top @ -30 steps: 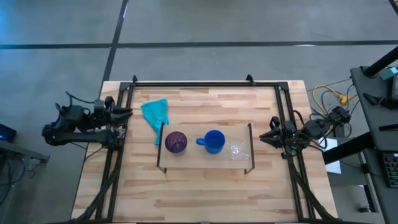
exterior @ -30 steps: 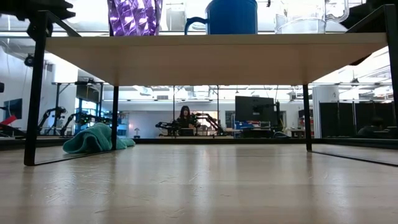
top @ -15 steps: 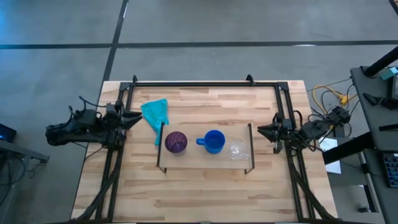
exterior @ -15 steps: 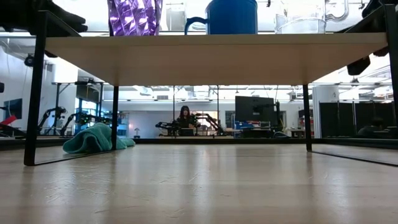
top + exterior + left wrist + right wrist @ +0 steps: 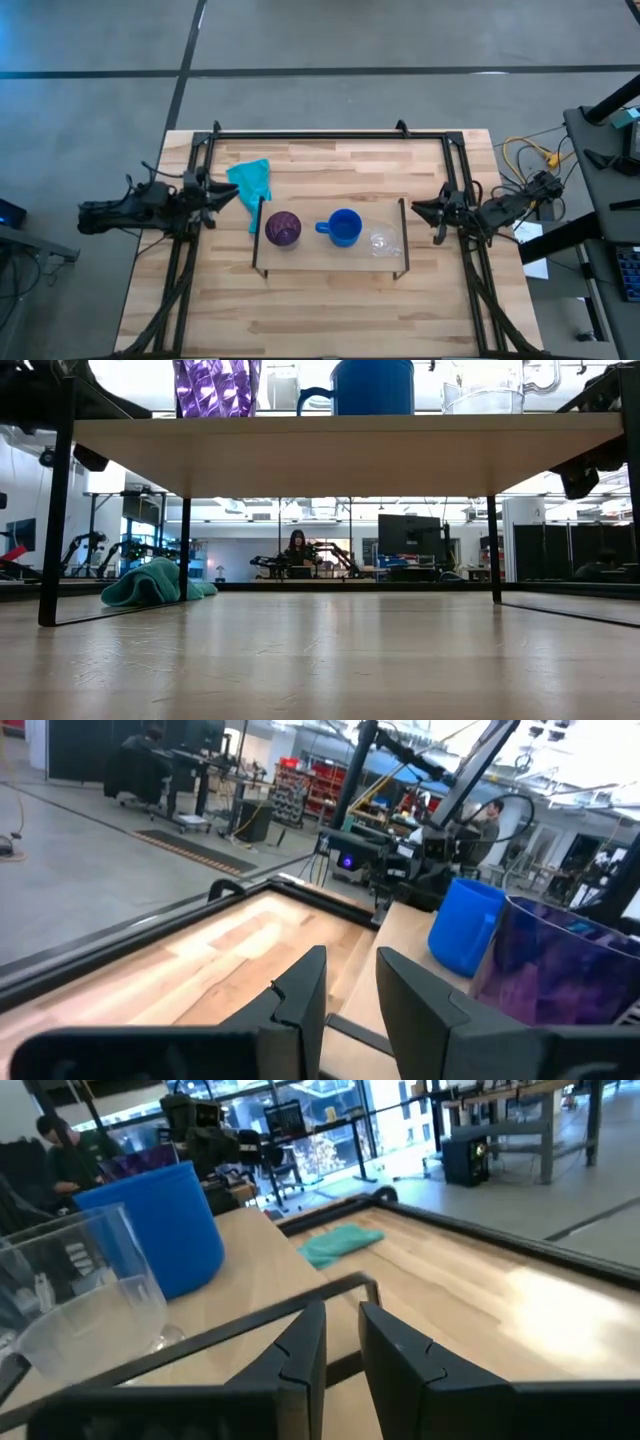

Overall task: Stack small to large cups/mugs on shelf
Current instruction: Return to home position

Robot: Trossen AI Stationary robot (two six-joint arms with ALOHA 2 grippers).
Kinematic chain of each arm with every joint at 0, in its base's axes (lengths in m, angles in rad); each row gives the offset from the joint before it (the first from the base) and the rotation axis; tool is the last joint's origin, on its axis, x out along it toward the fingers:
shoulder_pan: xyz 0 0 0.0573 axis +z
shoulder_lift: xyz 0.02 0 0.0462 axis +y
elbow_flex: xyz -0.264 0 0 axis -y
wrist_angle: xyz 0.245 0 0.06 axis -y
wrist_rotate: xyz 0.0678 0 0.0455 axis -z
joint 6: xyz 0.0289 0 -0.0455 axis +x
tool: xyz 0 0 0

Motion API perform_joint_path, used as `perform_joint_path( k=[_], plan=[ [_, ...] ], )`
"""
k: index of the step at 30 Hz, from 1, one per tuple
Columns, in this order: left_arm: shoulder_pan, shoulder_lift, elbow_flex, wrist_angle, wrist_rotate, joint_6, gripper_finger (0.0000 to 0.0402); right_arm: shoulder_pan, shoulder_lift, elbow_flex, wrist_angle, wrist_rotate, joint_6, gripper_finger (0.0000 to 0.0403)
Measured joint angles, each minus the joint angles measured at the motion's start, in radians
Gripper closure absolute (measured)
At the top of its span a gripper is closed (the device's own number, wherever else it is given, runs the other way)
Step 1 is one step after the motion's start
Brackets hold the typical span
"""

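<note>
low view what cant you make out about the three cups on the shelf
- Low view: top edge cuts off the rims of the purple cup, blue mug and glass cup; the shelf board hides their bases.
- Left wrist view: glass cup hidden behind the blue mug.
- Right wrist view: purple cup mostly hidden behind the blue mug.
- High view: glass cup's outline faint, too small.

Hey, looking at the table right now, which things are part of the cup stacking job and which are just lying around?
Part of the job: clear glass cup, blue mug, purple cup, all on the shelf; left gripper and right gripper, empty, at the sides of the table.

Just lying about: teal cloth, on the table beside the shelf.
</note>
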Motion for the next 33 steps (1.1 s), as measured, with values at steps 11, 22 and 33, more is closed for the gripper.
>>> perform_joint_path(
  k=[11, 22, 33],
  plan=[
    [0.0, 0.001, -0.07, 0.101, -0.029, 0.001, 0.0324, -0.002, 0.0, -0.004, 0.016, -0.007, -0.019, 0.0344],
    [0.0, 0.002, -0.202, 0.241, -0.027, -0.041, 0.0324, -0.002, 0.0, -0.004, 0.016, -0.022, -0.004, 0.0344],
    [0.0, 0.001, -0.243, 0.283, -0.023, -0.066, 0.0324, -0.002, 0.001, -0.004, 0.016, -0.041, 0.008, 0.0344]
  ],
)
